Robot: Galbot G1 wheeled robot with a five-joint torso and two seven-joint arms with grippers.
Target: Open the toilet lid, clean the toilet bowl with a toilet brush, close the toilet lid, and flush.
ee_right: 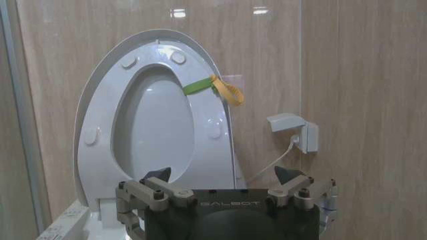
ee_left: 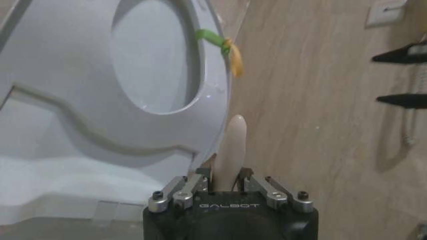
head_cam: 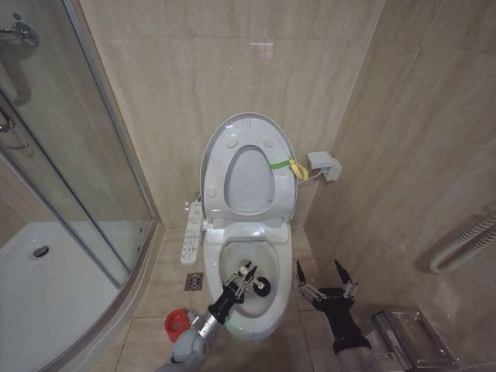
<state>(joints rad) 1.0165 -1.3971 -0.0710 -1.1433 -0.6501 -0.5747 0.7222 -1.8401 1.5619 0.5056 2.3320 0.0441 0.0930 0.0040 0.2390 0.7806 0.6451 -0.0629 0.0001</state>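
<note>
The toilet lid point(head_cam: 248, 180) stands raised against the back wall with the white seat ring point(head_cam: 220, 182) up in front of it; a yellow-green strap point(head_cam: 288, 166) hangs at its edge. Below it the toilet bowl point(head_cam: 271, 249) is uncovered. My left gripper point(head_cam: 245, 274) reaches over the bowl's front, shut on the toilet brush handle point(ee_left: 233, 140). The brush's black head point(head_cam: 263, 285) is down inside the bowl. My right gripper point(head_cam: 325, 280) hovers open and holding nothing beside the bowl's right side, facing the lid point(ee_right: 155, 125).
A glass shower enclosure point(head_cam: 85, 178) closes off the left. The red brush holder point(head_cam: 177, 321) stands on the floor left of the bowl, near a floor drain point(head_cam: 194, 280). A control panel point(head_cam: 191, 232) juts from the seat's left. A wall outlet point(head_cam: 324, 165) and a metal box point(head_cam: 407, 337) are on the right.
</note>
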